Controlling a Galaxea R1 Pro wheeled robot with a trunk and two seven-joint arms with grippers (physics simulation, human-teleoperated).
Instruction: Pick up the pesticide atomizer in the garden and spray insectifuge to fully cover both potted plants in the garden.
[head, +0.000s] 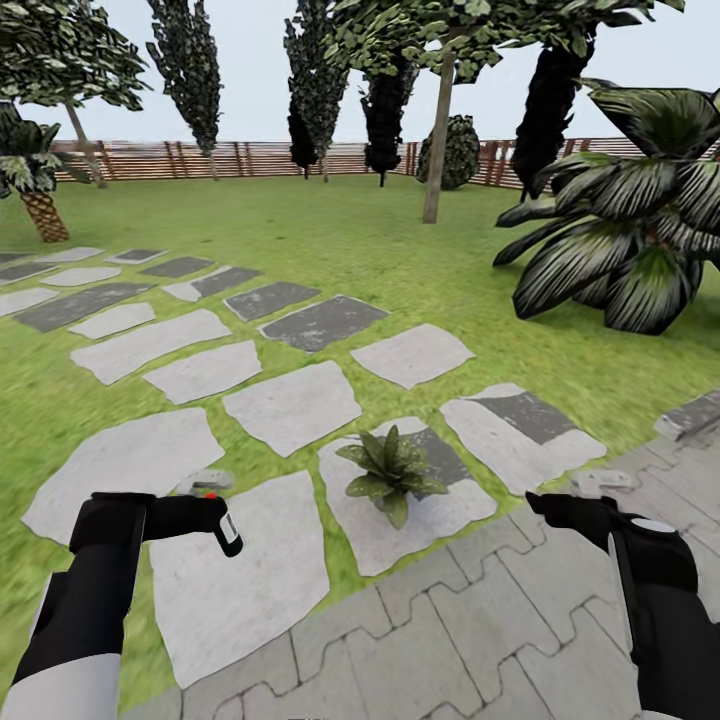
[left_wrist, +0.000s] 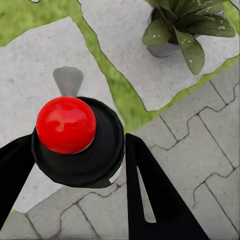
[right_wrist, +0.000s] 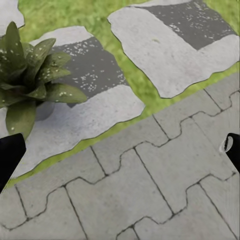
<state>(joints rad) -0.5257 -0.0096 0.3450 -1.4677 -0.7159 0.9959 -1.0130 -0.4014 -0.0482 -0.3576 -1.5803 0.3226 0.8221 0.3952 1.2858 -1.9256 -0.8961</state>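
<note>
Atomizer: the pesticide atomizer (head: 226, 524) sits pinched in the left gripper (head: 205, 512), above the big stepping stone (head: 240, 590) at the lawn's near edge.
Axis: in the head view its long axis tilts, red button end up and toward the arm, base down and toward the potted plant (head: 391, 472); the white label faces the camera.
Top: in the left wrist view the red button (left_wrist: 66, 125) crowns the round black body, a dark finger (left_wrist: 150, 195) pressed against either side.
Nozzle: it points toward the top of the left wrist view.
Plant: one rosette in a grey pot stands on the neighbouring stone (head: 410, 510), near that stone's middle, well apart from the atomizer.
Right gripper (right_wrist: 120, 150): fingers spread wide, nothing between them, hanging over the grey paving (head: 480, 640) beside the plant's stone.
Beyond: lawn (head: 400, 250), palms and a slatted wooden fence (head: 250, 158).
</note>
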